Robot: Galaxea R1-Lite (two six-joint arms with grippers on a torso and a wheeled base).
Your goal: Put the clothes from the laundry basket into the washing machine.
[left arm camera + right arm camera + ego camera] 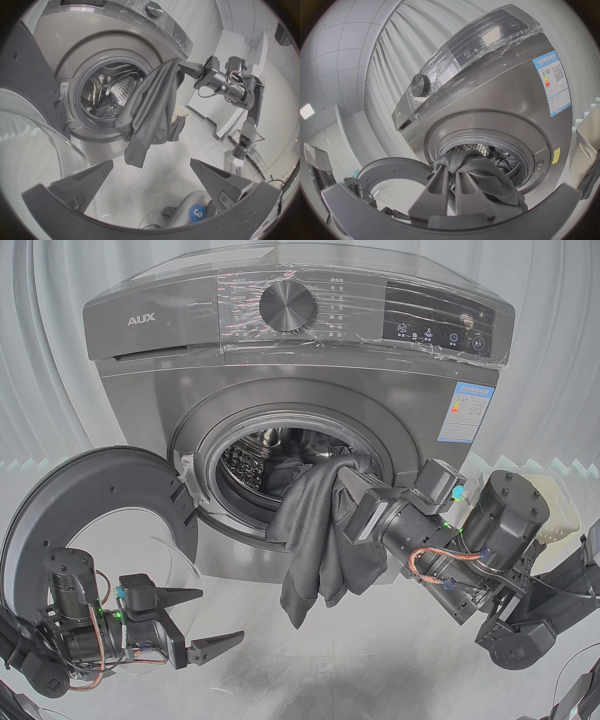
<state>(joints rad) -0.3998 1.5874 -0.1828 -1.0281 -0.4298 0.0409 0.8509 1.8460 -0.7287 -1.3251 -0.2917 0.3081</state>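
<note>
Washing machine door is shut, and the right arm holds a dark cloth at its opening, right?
Not quite. The door is open, swung out to the left, as the head view shows. The right end effector does hold the cloth at the washing machine opening.

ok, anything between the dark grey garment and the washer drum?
Nothing visible. The round grey door is swung open to the left; the right gripper holds the dark grey garment at the mouth of the steel drum. Most of the cloth hangs outside over the lower rim.
</note>
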